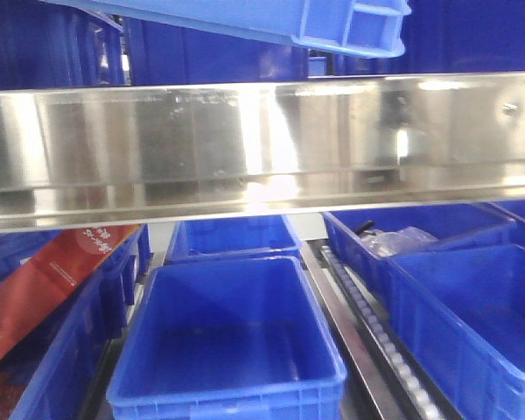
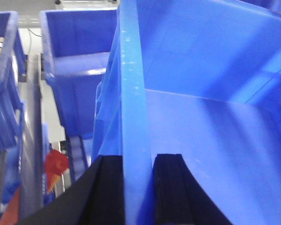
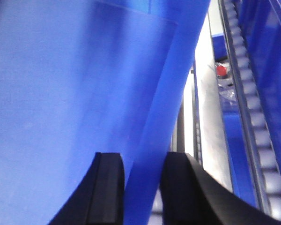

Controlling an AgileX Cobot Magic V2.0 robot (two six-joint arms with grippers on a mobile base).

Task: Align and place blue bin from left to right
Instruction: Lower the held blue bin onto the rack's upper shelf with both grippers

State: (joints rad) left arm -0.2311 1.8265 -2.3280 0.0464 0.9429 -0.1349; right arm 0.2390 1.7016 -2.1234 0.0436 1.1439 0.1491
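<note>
The big, box-shaped light-blue plastic bin [image 1: 346, 26] hangs up in the air, tipped a little, above a long shiny metal shelf bar [image 1: 262, 140]. It sits between the two grippers, and each one has hold of a side wall.

The left gripper [image 2: 139, 161] is pinched tight on its wall. One black finger [image 2: 110, 192] is on the outside and the other is on the inside, and the thick rim runs straight away from the tips. The right gripper [image 3: 143, 161] grips its wall the same way, with black fingers [image 3: 107, 187] pressed on both faces (I see no gap on either side).

The part of the bin I can see inside has nothing in it, so I think it is light for how big it is. The plastic looks hard and stiff, but smooth too, so it could slip or swing if one side lets go a bit. The best place to hold is high on the wall, right at the thick rim.

Well below the held bin rests a deep-blue smooth plastic bin [image 1: 236, 389].
</note>
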